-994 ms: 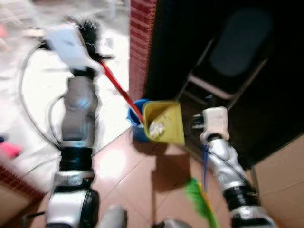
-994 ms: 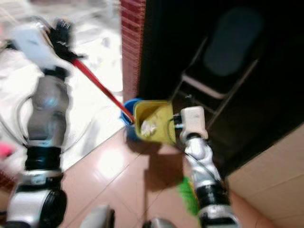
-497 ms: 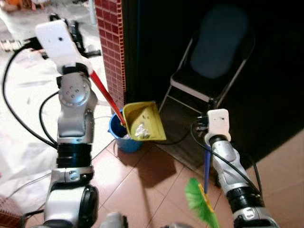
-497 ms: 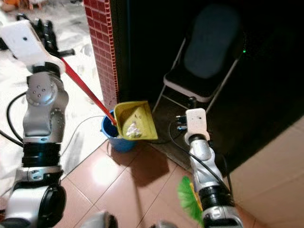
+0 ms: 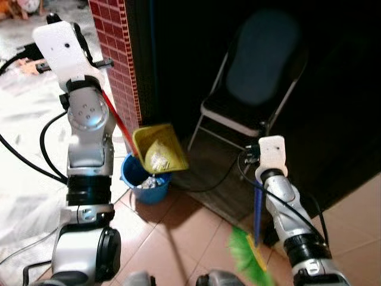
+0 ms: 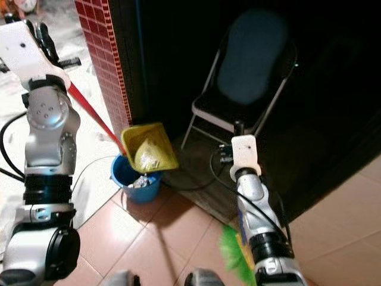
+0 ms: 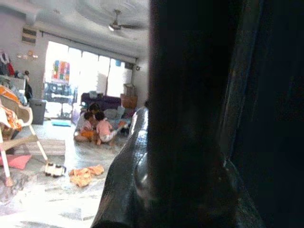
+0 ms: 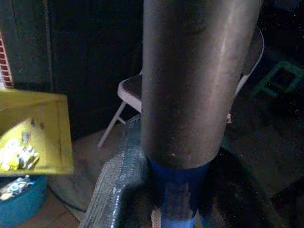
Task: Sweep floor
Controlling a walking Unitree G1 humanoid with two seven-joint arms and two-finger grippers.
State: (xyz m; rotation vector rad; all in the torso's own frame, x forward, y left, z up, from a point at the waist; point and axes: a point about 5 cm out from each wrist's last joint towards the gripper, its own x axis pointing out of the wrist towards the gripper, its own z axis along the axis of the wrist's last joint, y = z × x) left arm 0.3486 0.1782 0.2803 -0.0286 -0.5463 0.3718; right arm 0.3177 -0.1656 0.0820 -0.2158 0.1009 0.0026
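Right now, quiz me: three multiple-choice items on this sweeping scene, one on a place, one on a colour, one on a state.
1. Where does the yellow dustpan sit?
A. flat on the floor tiles
B. tipped above the blue bucket
C. on the folding chair's seat

2. What colour are the bristles of the broom held by the right gripper?
A. green
B. red
C. white

3. What is in the dustpan?
A. nothing
B. water
C. pale crumpled scraps

Answers:
1 B, the pan hangs tilted over the bucket beside the brick pillar.
2 A, green bristles show low by the right arm.
3 C, light litter lies in the pan.
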